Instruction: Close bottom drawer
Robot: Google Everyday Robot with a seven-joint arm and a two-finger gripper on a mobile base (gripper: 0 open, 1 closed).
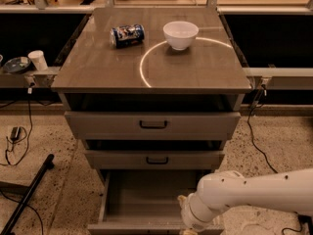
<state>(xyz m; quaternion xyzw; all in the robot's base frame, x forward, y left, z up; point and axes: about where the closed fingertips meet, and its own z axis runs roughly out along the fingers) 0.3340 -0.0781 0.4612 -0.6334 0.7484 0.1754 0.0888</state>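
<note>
Now the bottom drawer (pixel 142 199) stands open; our tool (pixel 187 227) sits at its near-right front, and its grip is open and empty.

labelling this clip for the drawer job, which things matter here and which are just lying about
For the job:
bottom drawer, pulled out
gripper, at the drawer's front right, at the view's lower edge

Lying about:
can and white bowl on the cabinet top
paper cup, off to the left
</note>
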